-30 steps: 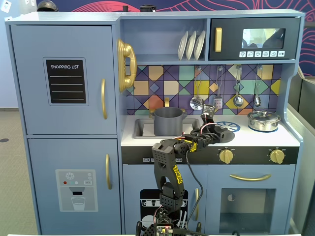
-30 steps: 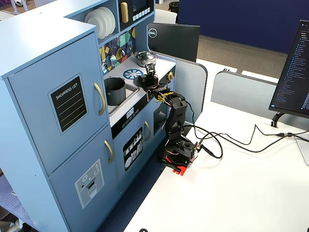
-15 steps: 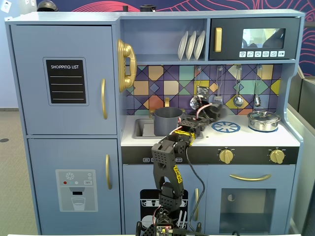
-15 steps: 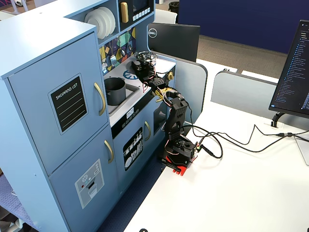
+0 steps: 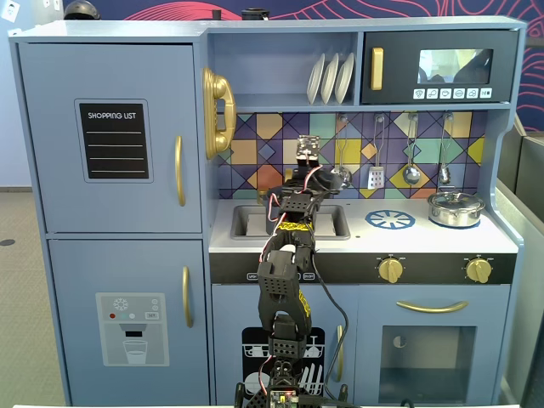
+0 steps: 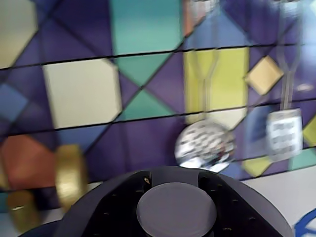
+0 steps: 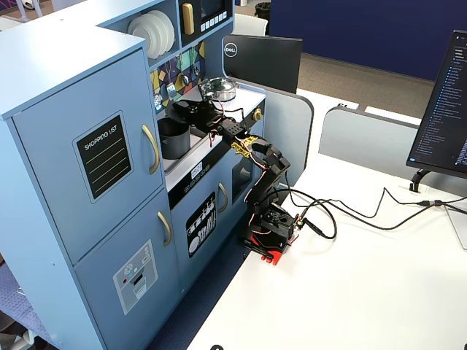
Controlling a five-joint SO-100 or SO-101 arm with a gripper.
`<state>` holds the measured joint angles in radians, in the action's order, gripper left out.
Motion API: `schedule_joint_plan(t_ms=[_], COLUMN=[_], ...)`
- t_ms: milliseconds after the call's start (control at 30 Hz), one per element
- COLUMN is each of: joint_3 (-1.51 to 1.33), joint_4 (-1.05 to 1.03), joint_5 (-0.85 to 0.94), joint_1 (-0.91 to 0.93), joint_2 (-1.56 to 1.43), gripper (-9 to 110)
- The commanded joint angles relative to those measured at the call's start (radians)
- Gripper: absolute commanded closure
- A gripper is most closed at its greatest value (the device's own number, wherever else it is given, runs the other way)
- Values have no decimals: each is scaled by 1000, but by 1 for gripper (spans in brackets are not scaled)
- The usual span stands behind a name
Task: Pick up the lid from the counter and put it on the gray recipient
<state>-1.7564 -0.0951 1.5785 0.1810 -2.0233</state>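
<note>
Lid (image 6: 176, 211) clamped in hand (image 7: 191, 109), raised above gray pot (image 7: 174, 136) in the sink. Could land tilted on the pot's rim if released off-centre.

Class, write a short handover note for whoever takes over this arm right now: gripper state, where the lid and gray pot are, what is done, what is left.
Gripper: raised in front of the tiled backsplash, apparently shut on the lid; its fingers are not clearly seen.
Lid: off the counter, filling the bottom of the wrist view, knob visible.
Gray pot: uncovered, standing in the sink area, below and beside the gripper in a fixed view.
Done: the lid is picked up.
Left: bring the lid over the gray pot, lower it onto the rim, release.
</note>
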Motion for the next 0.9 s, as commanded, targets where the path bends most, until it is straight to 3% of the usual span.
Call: schedule_joint_plan(t_ms=[0, 867], joint_3=[26, -72], joint_4=[-2, 86], joint_5=[-20, 20], joint_1=[-61, -146], joint_2=[-64, -20], gripper=[102, 102])
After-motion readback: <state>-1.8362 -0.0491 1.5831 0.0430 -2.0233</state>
